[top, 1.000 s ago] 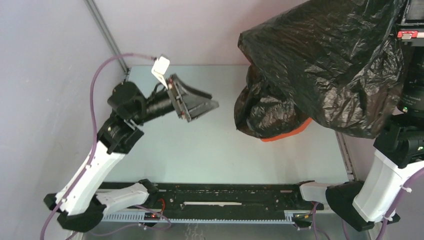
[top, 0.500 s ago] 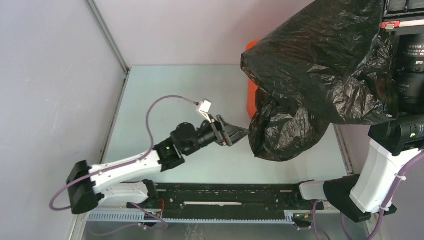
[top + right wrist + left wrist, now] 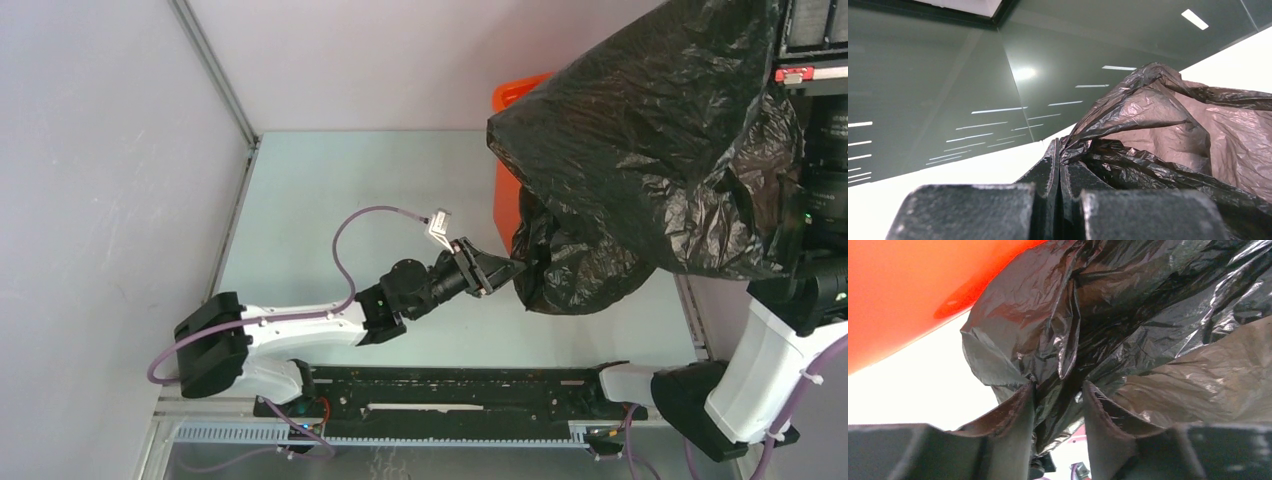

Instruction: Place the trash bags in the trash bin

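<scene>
- Because the surface has open room only to your left, with the wall close behind, spread the bags leftward.
- Trash bags: hanging at right, draped over the trash bin.
- Right gripper: fingers clenched on the bags' gathered top.
- Left gripper: fingers parted astride a low fold; close them before pulling.

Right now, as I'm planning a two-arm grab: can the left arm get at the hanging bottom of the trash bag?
Probably yes: the left gripper is at the trash bag, its jaws open around a fold.
</scene>
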Tool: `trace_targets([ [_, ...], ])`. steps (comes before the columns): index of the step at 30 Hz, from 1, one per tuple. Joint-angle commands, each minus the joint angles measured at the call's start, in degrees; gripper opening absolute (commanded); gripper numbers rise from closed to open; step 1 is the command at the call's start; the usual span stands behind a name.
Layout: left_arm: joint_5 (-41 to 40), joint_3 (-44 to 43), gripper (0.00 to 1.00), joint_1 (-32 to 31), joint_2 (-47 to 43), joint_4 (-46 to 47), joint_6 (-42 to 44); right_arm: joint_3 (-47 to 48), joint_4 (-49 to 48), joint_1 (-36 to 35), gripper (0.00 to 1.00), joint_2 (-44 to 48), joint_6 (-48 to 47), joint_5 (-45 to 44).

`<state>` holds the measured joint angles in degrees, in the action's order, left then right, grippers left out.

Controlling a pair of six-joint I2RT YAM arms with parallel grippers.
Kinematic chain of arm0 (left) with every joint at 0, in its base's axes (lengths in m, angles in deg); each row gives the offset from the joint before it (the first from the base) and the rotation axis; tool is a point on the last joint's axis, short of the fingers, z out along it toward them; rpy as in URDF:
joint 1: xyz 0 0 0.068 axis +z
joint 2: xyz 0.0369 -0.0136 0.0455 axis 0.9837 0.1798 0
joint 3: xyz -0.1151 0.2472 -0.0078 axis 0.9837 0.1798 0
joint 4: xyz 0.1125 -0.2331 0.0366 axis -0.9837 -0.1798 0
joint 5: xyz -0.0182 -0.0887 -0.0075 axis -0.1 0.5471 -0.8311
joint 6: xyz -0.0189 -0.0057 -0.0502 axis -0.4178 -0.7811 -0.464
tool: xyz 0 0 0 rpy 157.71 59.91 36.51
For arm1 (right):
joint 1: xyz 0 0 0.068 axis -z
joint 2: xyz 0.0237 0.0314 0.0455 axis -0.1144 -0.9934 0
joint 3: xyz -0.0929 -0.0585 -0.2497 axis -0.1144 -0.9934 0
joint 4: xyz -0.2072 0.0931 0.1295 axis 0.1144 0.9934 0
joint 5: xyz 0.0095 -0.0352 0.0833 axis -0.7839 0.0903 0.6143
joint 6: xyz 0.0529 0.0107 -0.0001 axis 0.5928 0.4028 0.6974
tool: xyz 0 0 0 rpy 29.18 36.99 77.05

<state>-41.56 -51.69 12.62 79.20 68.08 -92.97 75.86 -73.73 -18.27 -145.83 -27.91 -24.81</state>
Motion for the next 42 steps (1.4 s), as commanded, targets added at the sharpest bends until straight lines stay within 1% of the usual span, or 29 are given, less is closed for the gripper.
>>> trace_targets([
  [1, -2.77, -2.91, 0.32, -0.30, -1.22, 7.25, 0.48, -1.85, -1.02, -0.05, 0.00, 1.98, 1.04, 0.37],
  [2, -3.38, -2.92, 0.26, -0.30, -2.26, 6.29, 1.31, -2.52, -1.10, -0.05, 0.00, 2.47, 1.01, 0.20],
  [3, -3.75, -3.02, 0.22, -0.30, -3.65, 5.12, 2.73, -3.15, -1.20, 0.02, 0.00, 2.98, 0.83, 0.05],
  [5, -4.91, -3.21, 0.20, -0.30, -6.94, 2.27, 5.73, -4.14, -1.62, 0.01, 0.00, 3.65, 0.64, -0.47],
  [6, -5.46, -3.28, 0.16, -0.30, -8.66, 0.78, 7.07, -4.29, -1.95, 0.01, 0.00, 3.66, 0.64, -0.67],
  [9, -6.99, -4.13, 0.01, -0.34, -14.61, -4.31, 11.16, -4.10, -2.23, 0.01, 0.00, 3.12, 0.94, -0.81],
  [13, -12.09, -10.00, 0.00, -0.29, -20.35, -15.62, 19.06, -4.10, -1.63, 0.10, 0.00, 2.80, 0.66, -0.63],
  [16, -15.82, -16.81, 0.00, 0.22, -19.68, -20.56, 27.80, -4.02, -1.26, 0.10, 0.00, 2.42, 0.85, -0.43],
  [18, -14.95, -22.49, 0.00, 1.91, -16.50, -22.52, 32.23, -3.66, -1.27, 0.10, 0.00, 1.90, 1.41, 0.15],
  [20, -12.21, -28.69, 0.00, 4.15, -12.04, -23.06, 34.68, -1.77, 0.62, 0.17, 0.00, 0.81, 2.60, 0.86],
  [22, -12.85, -36.21, 0.00, 4.70, -6.99, -24.72, 38.67, 0.24, 3.19, 0.35, 0.00, -0.36, 3.36, 1.66],
  [24, -12.08, -44.24, 0.00, 5.36, -0.03, -25.59, 42.32, -1.21, 3.51, 0.37, 0.00, 0.47, 3.45, 1.51],
  [26, -9.77, -52.21, 0.00, 6.54, 6.02, -26.43, 43.55, -3.84, 2.71, 0.45, 0.00, 2.02, 3.28, 0.56],
  [29, -4.98, -63.16, 0.00, 8.02, 15.34, -25.48, 44.43, -3.87, 3.61, 0.47, 0.00, 2.84, 1.88, -0.03],
  [31, -3.03, -71.86, 0.00, 8.14, 21.56, -25.54, 46.27, -3.60, 4.76, 0.61, 0.00, 3.22, 0.76, -0.39],
  [34, -2.27, -80.57, 0.00, 8.26, 30.17, -24.25, 47.13, -5.45, 5.71, 0.71, 0.00, 4.46, -1.02, -1.32],
  [36, -2.52, -86.84, 0.00, 8.52, 35.66, -24.37, 46.66, -6.08, 6.36, 0.87, 0.00, 4.98, -1.91, -1.68],
  [39, -4.09, -94.34, 0.00, 9.68, 42.68, -26.46, 42.87, -6.37, 7.65, 1.07, 0.00, 5.34, -3.81, -1.69],
  [41, -7.59, -94.82, 0.00, 10.56, 44.66, -28.58, 41.19, -7.93, 8.05, 1.15, 0.00, 6.09, -4.83, -1.90],
  [42, -11.07, -94.36, 0.00, 10.59, 44.75, -30.62, 41.71, -9.30, 7.99, 1.25, 0.00, 6.65, -5.22, -1.91],
])
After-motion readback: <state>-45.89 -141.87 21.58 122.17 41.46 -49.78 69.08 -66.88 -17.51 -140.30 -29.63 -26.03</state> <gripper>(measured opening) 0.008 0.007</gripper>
